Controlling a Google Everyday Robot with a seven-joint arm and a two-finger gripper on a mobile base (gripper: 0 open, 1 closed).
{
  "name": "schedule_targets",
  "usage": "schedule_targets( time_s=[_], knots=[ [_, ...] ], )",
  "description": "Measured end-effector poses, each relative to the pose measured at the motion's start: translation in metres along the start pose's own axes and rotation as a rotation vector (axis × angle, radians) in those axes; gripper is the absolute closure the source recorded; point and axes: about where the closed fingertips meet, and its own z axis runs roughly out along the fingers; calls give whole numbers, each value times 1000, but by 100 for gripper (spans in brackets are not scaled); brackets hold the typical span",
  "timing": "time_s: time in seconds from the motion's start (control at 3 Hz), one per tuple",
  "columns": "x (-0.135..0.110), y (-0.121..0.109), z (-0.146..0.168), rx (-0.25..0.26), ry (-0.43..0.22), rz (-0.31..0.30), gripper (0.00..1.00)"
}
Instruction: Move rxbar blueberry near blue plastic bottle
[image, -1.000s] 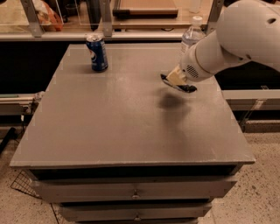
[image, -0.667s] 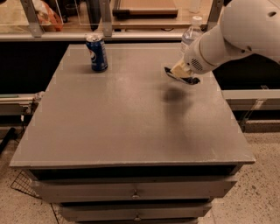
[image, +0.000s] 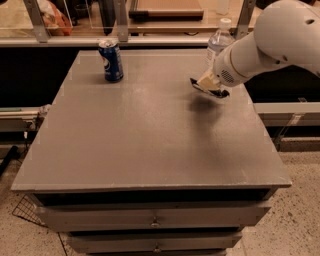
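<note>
Camera view, gripper (image: 208, 83) opening to release rxbar blueberry (image: 220, 93), long axis left-right, above table (image: 150, 150), just beside blue plastic bottle (image: 218, 44)

The light is soft, a bit dim and warm, and it comes from above. The grey desk (image: 150, 145) is lit evenly. The tool (image: 209, 84) is over the right back part of the desk, letting go of the snack bar (image: 210, 91). A soft dark shadow (image: 205, 106) lies on the desk just under it. The white arm (image: 280, 35) looks brightest. Under the desk top it is very dark.
</note>
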Motion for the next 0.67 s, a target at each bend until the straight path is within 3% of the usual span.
schedule_targets(
  time_s=[0.33,0.67],
  knots=[
    [9,3,4,-5,7,4,18],
    [16,8,3,-12,14,11,0]
  ],
)
